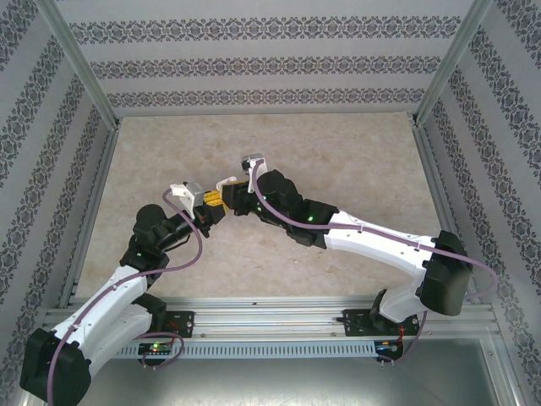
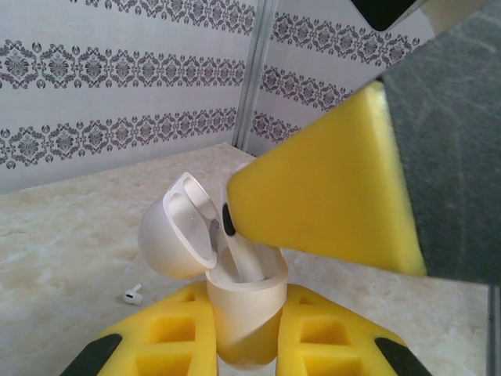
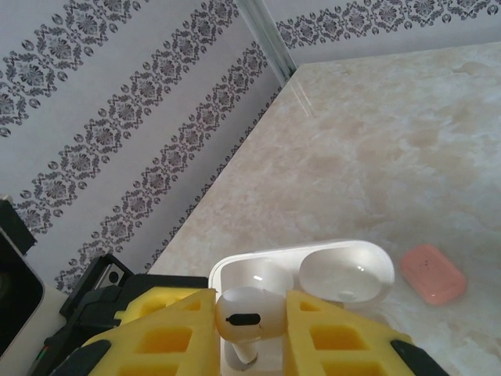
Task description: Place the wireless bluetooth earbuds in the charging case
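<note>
My left gripper is shut on the body of a white charging case, held upright above the table with its lid swung open to the left. From above, my right gripper is shut on a white earbud. The earbud's stem points down into the open case and reaches inside its rim. A second white earbud lies on the table to the left of the case. The two grippers meet over the middle of the table.
A closed coral-red case lies on the marble tabletop beyond the open case. Patterned walls and metal frame posts enclose the table on three sides. My right gripper's yellow finger hangs close over the case.
</note>
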Motion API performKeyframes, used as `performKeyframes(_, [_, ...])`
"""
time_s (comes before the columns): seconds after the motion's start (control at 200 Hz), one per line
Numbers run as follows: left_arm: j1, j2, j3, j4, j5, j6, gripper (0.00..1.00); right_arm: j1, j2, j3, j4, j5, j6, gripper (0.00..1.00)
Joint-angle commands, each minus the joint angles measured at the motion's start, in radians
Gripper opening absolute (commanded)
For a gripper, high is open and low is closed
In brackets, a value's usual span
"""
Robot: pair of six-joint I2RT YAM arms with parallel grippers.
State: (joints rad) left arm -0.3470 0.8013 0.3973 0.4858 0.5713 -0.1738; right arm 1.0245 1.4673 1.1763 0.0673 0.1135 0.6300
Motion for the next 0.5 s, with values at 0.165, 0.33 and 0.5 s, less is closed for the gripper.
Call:
performKeyframes(0.165, [-0.011, -0.006, 0.049, 0.069, -0.024, -0.026, 0.00, 0.024, -0.010, -0.048, 0.006, -0.013, 0.019, 0.22])
performKeyframes(0.33, [-0.011, -0.007, 0.051, 0.071, -0.027, -0.027, 0.00, 0.026, -0.025, -0.078, 0.002, -0.002, 0.029, 0.22])
performKeyframes(0.5, [-0.011, -0.007, 0.048, 0.082, -0.029, -0.034, 0.00, 0.029, -0.038, -0.102, 0.012, -0.001, 0.028, 0.23])
